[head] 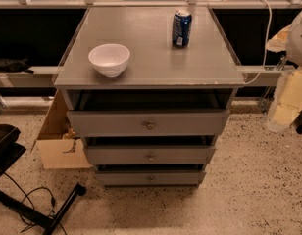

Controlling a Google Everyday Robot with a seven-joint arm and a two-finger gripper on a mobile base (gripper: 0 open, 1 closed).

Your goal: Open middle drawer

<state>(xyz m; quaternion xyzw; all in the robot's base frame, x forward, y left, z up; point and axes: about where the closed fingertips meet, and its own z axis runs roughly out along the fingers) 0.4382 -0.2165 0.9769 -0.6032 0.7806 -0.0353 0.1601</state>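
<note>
Middle drawer point(116, 155): grey front, second of three in the cabinet, centre of view, face square to the camera. Its round knob point(150, 157) sits at mid-front.

Gripper: partly in view at the right edge. I cannot tell whether it is released or clenched; it hangs beside the right side of the cabinet top.

Near: speckled floor point(254, 180); black stand point(23, 209) with loose cable at lower left, well apart from the cabinet.

Next: bottom drawer point(126, 179), slimmest front, just under the target. Then the target itself, with a dark gap above its top edge, so it looks ajar at most and not yet drawn out. Above it is the top drawer point(107, 123), the tallest front.

Beside the cabinet, left: an open cardboard box point(58, 151) on the floor.

Farther: cabinet top point(151, 72) with a white bowl point(109, 59) toward the front left and a blue can point(181, 28) upright toward the back right.

Key relation: the drawer's long axis runs left to right, and its travel is straight out toward the camera. Judgement: I must come at the knob head-on, between the other two fronts, and pull back along that line. Drifting up or down would land me on the wrong knob.
</note>
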